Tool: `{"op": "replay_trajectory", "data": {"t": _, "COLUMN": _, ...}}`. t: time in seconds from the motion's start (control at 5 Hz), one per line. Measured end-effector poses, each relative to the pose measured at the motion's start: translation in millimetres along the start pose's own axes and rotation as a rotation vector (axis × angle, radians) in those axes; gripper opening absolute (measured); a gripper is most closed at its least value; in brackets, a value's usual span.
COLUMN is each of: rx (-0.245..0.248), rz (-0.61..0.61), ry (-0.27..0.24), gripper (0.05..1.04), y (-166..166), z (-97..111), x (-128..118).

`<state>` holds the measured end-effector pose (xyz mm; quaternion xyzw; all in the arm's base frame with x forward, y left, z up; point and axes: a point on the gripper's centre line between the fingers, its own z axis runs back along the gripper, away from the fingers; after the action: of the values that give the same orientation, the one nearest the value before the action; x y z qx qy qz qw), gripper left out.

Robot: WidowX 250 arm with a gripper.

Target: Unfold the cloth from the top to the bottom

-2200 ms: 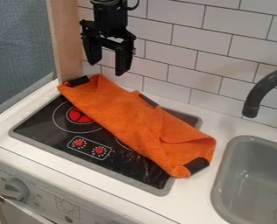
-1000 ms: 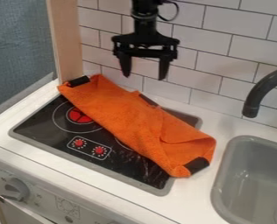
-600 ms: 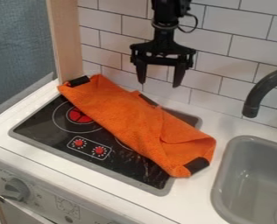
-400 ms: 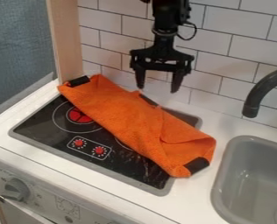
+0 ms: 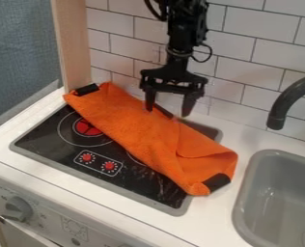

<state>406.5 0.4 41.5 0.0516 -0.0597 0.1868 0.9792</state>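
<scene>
Pincer [image 5: 168, 111] is open, nothing btwn the tips, hanging right at the cloth's rear side; can't tell if a tip touches. Cloth [image 5: 139, 130] lies diag. across the hob [image 5: 39, 137], from near the counter's [image 5: 245, 140] back-left corner to just beside the sink [image 5: 245, 187] on the right. It's bunched in a long strip, so unfolding is prob. at the start, w/ a grasp next.

I'd aim for the black patch [image 5: 163, 111] midway along the rear side: tips either side of the top layer's edge, down till they just meet fabric, then close. Want the upper ply only, I reckon; too deep a bite could drag the whole bundle. Then a small lift to check the layers part, a slow pull toward the counter's front edge, kept low, & release once it's flat. Don't press hard: glass-like top underneath, & the tiled wall [image 5: 245, 111] is close behind.

Material: orange, soft-looking, slightly fuzzy, prob. microfibre or similar; should pinch OK but sag & crease. Overlapping flap w/ a pointed fold toward the sink end, darker patches at both ends too, approx. rectangular. Hob's smooth, black & shiny w/ a grey rim, so the cloth may slide; counter's white & smooth, tiles glossy.
</scene>
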Motion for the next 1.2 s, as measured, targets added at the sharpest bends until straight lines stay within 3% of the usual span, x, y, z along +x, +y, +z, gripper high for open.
{"op": "replay_trajectory", "data": {"t": 0.2, "rx": 0.001, "rz": -0.017, "ry": 0.030, "gripper": 0.999, "y": -2.4, "z": -15.7, "x": -4.1}}
{"op": "replay_trajectory", "data": {"t": 0.4, "rx": -0.029, "rz": -0.028, "ry": 0.023, "gripper": 0.999, "y": -7.7, "z": -13.4, "x": -0.7}}
{"op": "replay_trajectory", "data": {"t": 0.6, "rx": -0.048, "rz": -0.047, "ry": 0.017, "gripper": 0.939, "y": -10.8, "z": -14.2, "x": 0.0}}
{"op": "replay_trajectory", "data": {"t": 1.0, "rx": -0.054, "rz": -0.058, "ry": 0.001, "gripper": 0.370, "y": -11.9, "z": -14.2, "x": 2.5}}
{"op": "replay_trajectory", "data": {"t": 1.2, "rx": -0.057, "rz": -0.060, "ry": -0.003, "gripper": 0.193, "y": -12.4, "z": -14.1, "x": 3.1}}
